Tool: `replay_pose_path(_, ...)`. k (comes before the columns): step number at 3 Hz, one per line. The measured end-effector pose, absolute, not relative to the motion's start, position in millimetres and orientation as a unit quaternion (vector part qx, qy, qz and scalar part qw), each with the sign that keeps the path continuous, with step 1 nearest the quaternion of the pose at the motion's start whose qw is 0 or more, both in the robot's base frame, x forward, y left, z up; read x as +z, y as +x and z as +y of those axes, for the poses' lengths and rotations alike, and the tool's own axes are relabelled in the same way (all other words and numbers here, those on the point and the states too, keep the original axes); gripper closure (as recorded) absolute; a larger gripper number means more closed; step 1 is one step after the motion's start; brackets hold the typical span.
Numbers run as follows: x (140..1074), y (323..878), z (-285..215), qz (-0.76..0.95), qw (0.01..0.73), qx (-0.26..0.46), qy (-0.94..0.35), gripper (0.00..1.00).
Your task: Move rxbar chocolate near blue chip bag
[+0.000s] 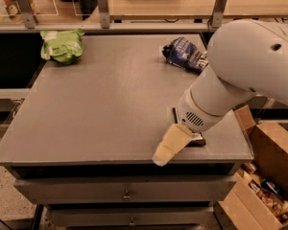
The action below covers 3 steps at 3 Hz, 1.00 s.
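- Grey table [101,104] fills most of the view, with drawers [125,189] under its front edge.
- White robot arm [249,66] comes in from the right and angles down over the table's front-right corner.
- Open cardboard box [271,145] sits on the floor to the right of the table.
- Light green bag [62,45] lies at the back-left corner.
- blue chip bag [183,52] lies at the back, right of centre, partly behind the arm.
- gripper [166,151] is low at the front edge, cream-coloured, pointing down-left. Can't tell whether it's open or closed, but it's not gripping anything.
- rxbar chocolate [198,139] lies flat near the front-right edge, mostly hidden under the wrist, well apart from the blue chip bag.
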State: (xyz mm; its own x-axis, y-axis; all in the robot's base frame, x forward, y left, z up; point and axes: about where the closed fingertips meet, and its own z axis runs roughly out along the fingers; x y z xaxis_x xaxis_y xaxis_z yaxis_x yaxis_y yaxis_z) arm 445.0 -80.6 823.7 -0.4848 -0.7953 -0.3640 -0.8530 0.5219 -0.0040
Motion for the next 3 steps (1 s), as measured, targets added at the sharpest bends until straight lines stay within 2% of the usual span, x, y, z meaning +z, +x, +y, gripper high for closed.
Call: replay_pose_path(3,828.9,465.8,-103.9,0.889,0.204,0.028,-0.41,0.0)
